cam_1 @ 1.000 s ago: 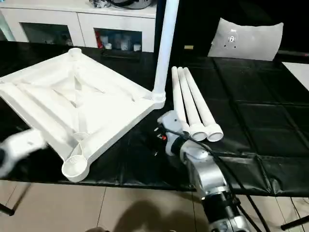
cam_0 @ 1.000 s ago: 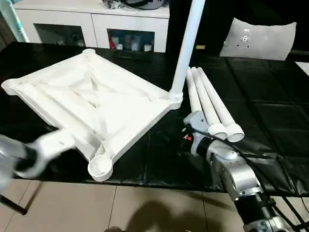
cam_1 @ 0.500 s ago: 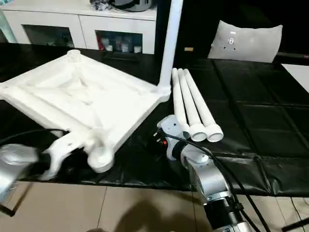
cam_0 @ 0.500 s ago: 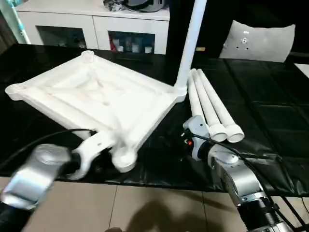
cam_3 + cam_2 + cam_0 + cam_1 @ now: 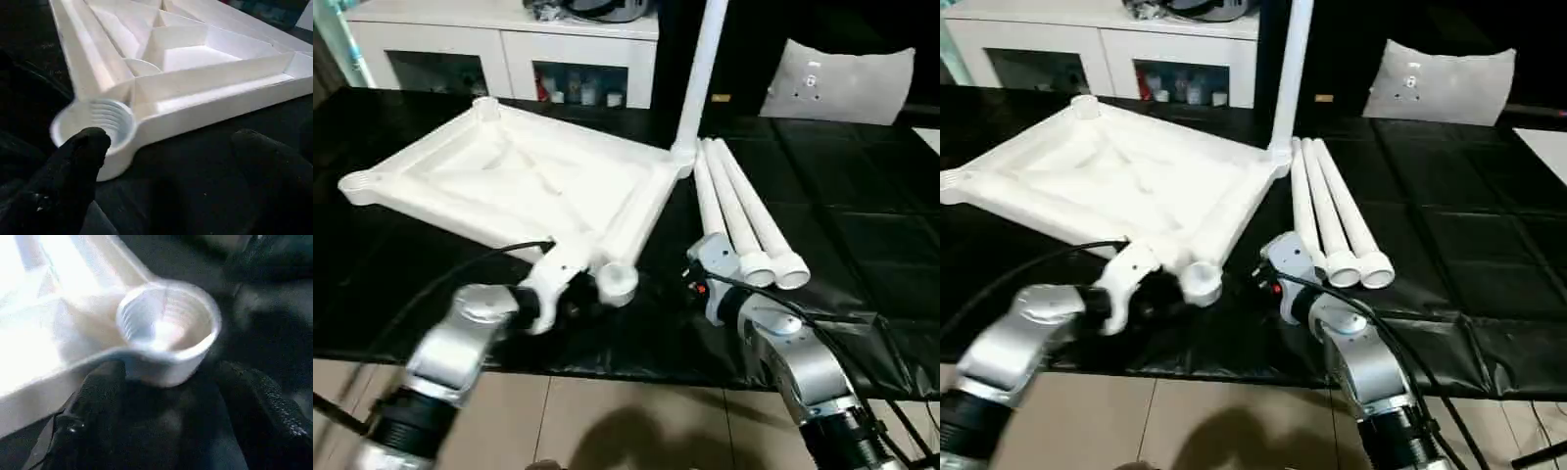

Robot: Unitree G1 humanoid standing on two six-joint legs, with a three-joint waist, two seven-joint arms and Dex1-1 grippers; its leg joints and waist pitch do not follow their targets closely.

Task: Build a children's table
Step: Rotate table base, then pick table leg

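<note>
Since a second ago your left arm has swung in from the near left edge to the near corner of the table top (image 5: 524, 181), and the top has turned with it: that corner socket (image 5: 618, 281) now lies much closer to your right arm, and the far corner with the standing leg has slid along too. Your right arm has barely changed.

Your left gripper (image 5: 164, 399) sits right at the near corner socket, its black fingers (image 5: 100, 387) spread apart on either side of the round threaded cup; the wrist view does not settle whether they press on it. Your right gripper (image 5: 166, 176) is wide apart with nothing between its fingers, pointing at that same socket from the other side, close to it but not touching.

The table top lies upside down on the black table surface (image 5: 862, 196), ribbed underside up. One leg (image 5: 700, 69) stands upright in the far right corner socket. Three loose legs (image 5: 744, 211) lie side by side just right of the top, open ends toward you, next to your right arm. A white cabinet (image 5: 509, 49) stands behind the table.
</note>
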